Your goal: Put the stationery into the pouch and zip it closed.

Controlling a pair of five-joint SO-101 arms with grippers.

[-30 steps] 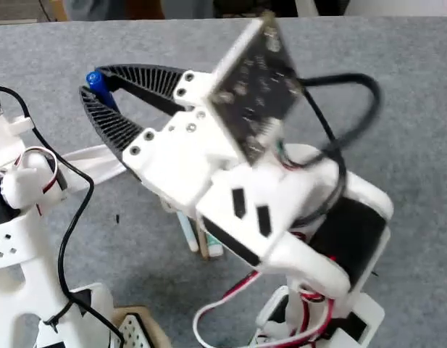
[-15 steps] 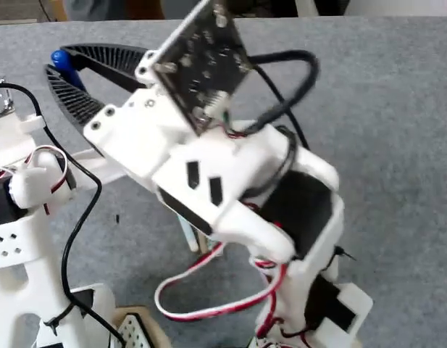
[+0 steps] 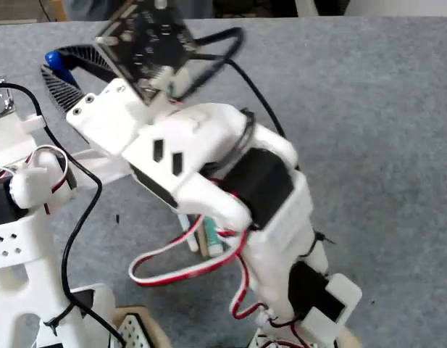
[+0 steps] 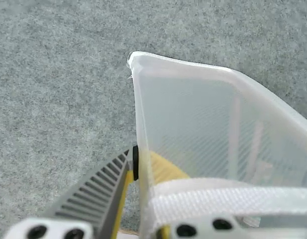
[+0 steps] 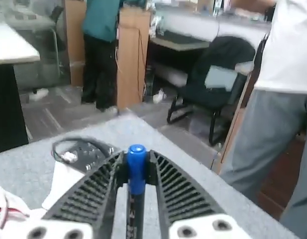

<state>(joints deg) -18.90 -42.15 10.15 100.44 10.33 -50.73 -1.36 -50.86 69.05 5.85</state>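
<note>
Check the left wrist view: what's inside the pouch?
Through the pouch wall: two faint pale sticks and a yellow patch by the left claw. The mesh blurs them; whether they lie inside or behind it cannot be told.

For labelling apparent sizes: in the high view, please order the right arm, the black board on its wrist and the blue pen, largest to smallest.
1. right arm.
2. black board, probably enlarged by nearness to the camera.
3. blue pen, just its end visible.

The right arm's hand (image 3: 53, 65) hangs over the far left of the grey surface (image 3: 368, 109), clamped round a blue pen (image 3: 60, 59). Other stationery pieces (image 3: 207, 239) lie beneath that arm.
</note>
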